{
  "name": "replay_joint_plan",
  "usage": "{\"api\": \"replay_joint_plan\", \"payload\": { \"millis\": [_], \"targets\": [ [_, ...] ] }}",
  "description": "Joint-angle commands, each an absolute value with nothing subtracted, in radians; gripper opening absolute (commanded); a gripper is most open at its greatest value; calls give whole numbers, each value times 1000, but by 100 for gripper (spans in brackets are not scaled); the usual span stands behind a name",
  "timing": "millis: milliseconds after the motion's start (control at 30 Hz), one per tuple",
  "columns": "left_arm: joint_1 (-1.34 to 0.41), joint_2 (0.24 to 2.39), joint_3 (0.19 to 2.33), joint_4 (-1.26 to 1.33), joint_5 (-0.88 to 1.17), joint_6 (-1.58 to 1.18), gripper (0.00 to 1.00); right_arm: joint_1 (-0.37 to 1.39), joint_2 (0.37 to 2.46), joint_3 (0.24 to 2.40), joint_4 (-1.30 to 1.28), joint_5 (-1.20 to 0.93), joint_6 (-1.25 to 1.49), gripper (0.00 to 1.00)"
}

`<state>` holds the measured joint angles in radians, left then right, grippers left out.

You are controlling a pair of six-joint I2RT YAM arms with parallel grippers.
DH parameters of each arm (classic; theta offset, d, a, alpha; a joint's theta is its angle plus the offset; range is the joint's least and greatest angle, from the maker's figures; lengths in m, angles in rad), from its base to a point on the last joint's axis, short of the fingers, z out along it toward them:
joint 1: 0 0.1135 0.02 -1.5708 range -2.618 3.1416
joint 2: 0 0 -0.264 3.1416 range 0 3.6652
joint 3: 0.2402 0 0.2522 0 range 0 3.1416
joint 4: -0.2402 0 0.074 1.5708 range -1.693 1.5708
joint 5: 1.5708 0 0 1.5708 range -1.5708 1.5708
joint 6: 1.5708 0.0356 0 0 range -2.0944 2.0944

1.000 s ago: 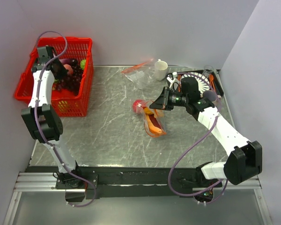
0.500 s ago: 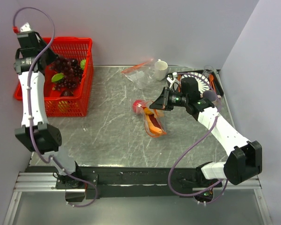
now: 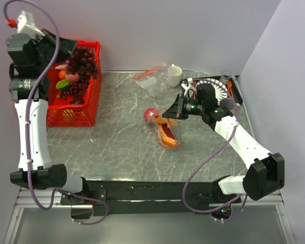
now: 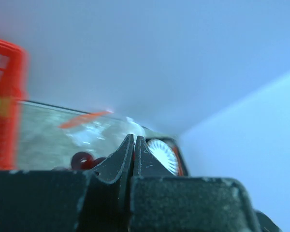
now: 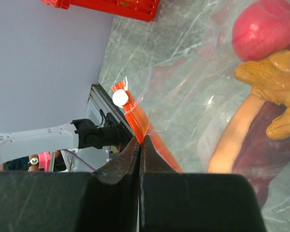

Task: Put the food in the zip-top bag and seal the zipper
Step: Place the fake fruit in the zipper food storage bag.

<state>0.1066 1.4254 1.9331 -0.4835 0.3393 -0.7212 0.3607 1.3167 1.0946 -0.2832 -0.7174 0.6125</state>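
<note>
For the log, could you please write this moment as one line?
left gripper: shut on grape bunch over red basket | right gripper: shut on zipper | zip-top bag: holds red fruit, orange-brown piece

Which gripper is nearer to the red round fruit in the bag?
Right. The right gripper pinches the zipper at the mouth of the bag, just beside the red round fruit. The left gripper is far off over the red basket, holding the grape bunch.
</note>
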Motion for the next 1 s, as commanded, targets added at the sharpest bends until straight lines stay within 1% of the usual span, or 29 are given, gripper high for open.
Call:
{"api": "replay_joint_plan", "payload": {
  "millis": [0, 267, 433, 533, 667, 733, 867, 967],
  "targets": [
    [-9, 1379, 1890, -324, 411, -804, 1, 356, 1321, 1172, -253, -713, 626, 0],
    [-300, 1353, 1741, -154, 420, -879, 1, 356, 1362, 1250, -244, -732, 681, 0],
    [-419, 1341, 1625, 21, 475, -931, 1, 354, 1408, 1296, -249, -771, 707, 0],
    [-504, 1333, 1574, 81, 500, -948, 1, 356, 1427, 1310, -224, -795, 733, 1],
    [-589, 1312, 1517, 84, 473, -907, 1, 348, 1453, 1341, -230, -808, 739, 1],
    [-626, 1292, 1441, 110, 463, -888, 1, 345, 1459, 1354, -226, -819, 752, 1],
    [-652, 1279, 1306, 218, 472, -896, 1, 336, 1468, 1373, -199, -856, 784, 1],
    [-664, 1287, 1253, 209, 441, -870, 1, 333, 1463, 1385, -201, -858, 793, 1]
  ]
}}
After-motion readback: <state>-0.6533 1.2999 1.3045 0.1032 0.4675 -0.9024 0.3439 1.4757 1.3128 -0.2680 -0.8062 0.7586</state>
